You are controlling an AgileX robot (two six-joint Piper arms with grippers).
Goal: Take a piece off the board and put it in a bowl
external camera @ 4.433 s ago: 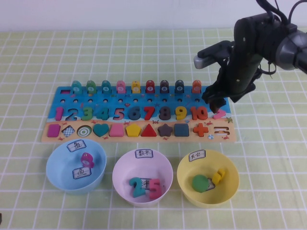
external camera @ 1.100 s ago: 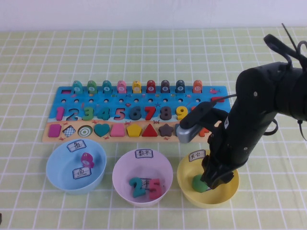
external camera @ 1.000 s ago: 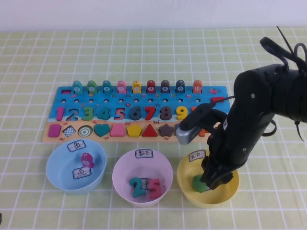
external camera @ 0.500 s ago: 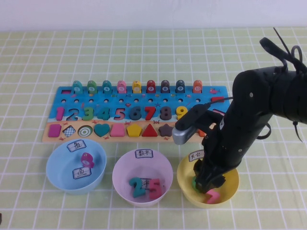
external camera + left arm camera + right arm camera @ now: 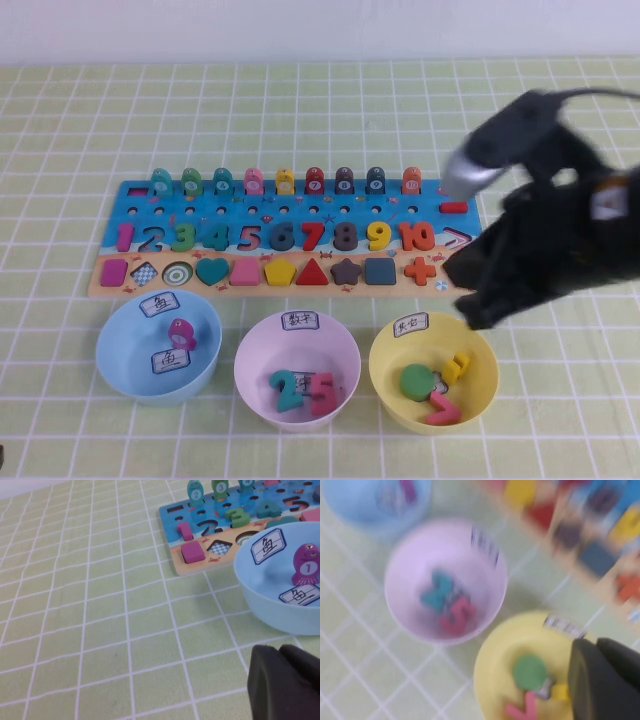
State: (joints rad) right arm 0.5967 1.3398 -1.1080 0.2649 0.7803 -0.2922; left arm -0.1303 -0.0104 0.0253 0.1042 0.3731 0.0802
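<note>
Your pink-red chevron piece (image 5: 442,410) lies in the yellow bowl (image 5: 480,398), beside a green disc (image 5: 417,381) and a small yellow piece (image 5: 457,366). The right end effector (image 5: 478,300) hangs above the desk (image 5: 300,100) between the bowl's rim and the right end of the puzzle board (image 5: 290,215); it is blurred, but closed. The left end effector (image 5: 285,682) sits low near the light blue bowl (image 5: 260,610), likewise closed. The lilac bowl (image 5: 297,345) holds number pieces.
</note>
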